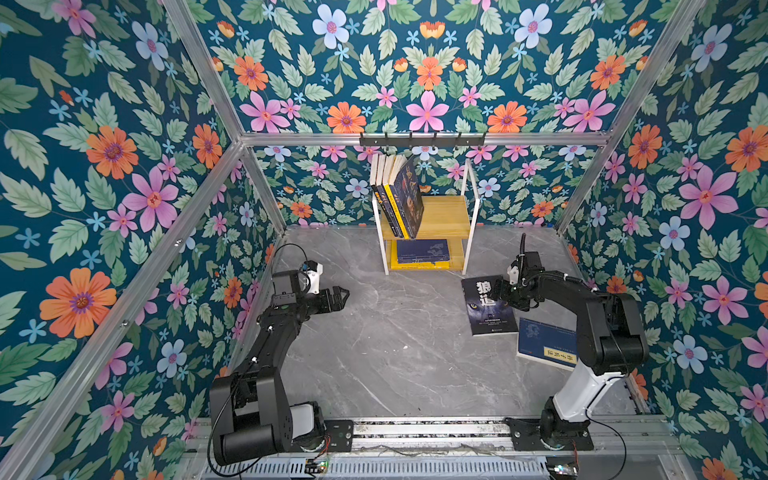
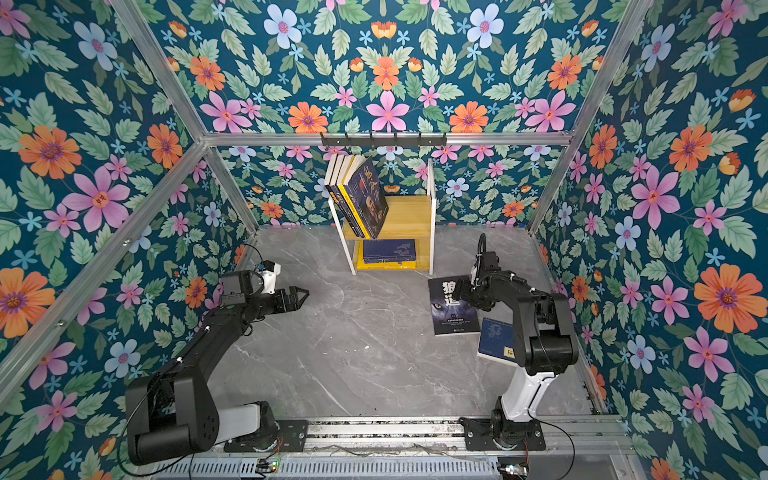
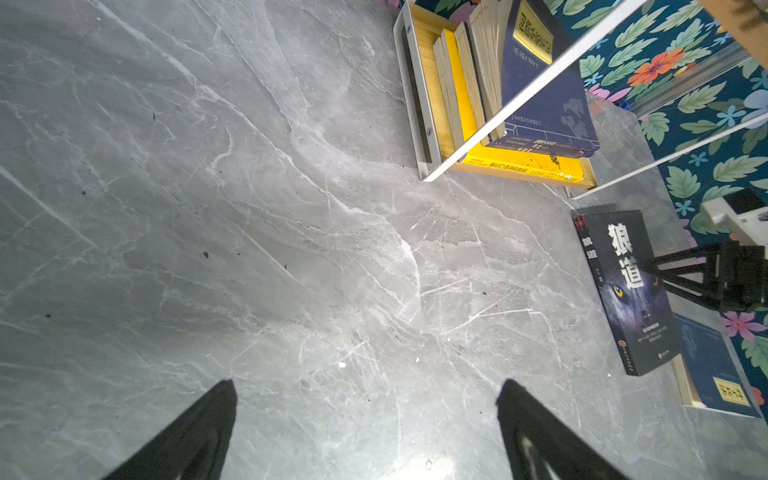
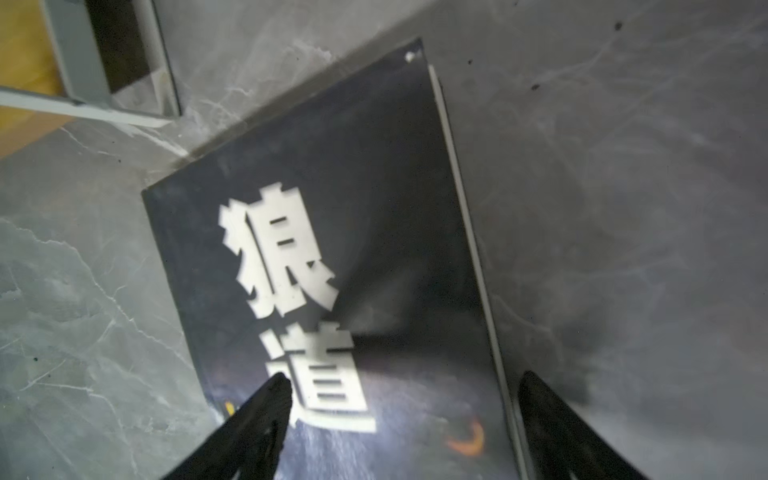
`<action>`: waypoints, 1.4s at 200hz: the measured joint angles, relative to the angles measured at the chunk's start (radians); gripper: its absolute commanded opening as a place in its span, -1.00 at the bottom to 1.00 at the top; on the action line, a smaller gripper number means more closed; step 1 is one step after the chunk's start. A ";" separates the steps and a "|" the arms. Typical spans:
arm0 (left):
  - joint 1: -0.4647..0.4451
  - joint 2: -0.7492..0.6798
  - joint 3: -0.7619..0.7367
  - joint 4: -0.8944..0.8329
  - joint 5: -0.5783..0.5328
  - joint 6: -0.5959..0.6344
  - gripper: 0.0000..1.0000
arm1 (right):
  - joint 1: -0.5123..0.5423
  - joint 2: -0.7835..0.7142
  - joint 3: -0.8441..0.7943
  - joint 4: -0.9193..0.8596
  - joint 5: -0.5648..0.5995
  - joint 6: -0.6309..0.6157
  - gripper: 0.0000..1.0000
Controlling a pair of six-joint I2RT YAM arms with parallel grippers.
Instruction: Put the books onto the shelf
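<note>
Across the grey marble table (image 1: 395, 353), the largest thing was the shelf (image 1: 446, 216), a two-tier wooden rack in a white frame standing against the back wall. Several upright books (image 1: 399, 195) leaned to one side on its top tier, and a few flat books (image 1: 422, 251) lay stacked on the bottom tier. Two of the books had not yet been shelved. The wolf-eye book (image 1: 488, 316) lay face up on the table near the shelf's front leg. The navy book (image 1: 540, 340) lay just beside it, partly hidden under the right arm. The right gripper (image 4: 405, 376) was spread open and grasped nothing. One finger hung over the wolf-eye book's cover and the other past its page edge. The left gripper (image 3: 365, 384) was also spread wide and empty, above bare table well away from the books. Several things could probably have gone wrong from here. The outer finger might have failed to slip under the flat book and shoved it toward the shelf leg or the navy book. Pinched by one edge, a thin paperback would likely have sagged or fanned open. Pushing it in among the leaning books could have tipped that row over.
</note>
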 measured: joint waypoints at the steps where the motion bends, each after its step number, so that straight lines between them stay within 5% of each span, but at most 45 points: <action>1: 0.000 0.000 0.000 0.000 0.000 0.000 0.99 | 0.000 0.002 0.002 0.000 -0.002 0.002 0.66; 109: 0.000 0.023 0.005 0.000 0.005 -0.001 0.99 | 0.117 -0.019 -0.055 0.068 -0.008 0.015 0.51; 186: -0.030 0.063 -0.021 0.016 0.058 -0.060 0.99 | 0.335 -0.053 -0.137 0.189 0.029 0.070 0.47; 280: -0.040 0.117 0.071 -0.031 0.027 0.008 0.99 | 0.581 0.173 0.089 0.352 -0.038 0.022 0.47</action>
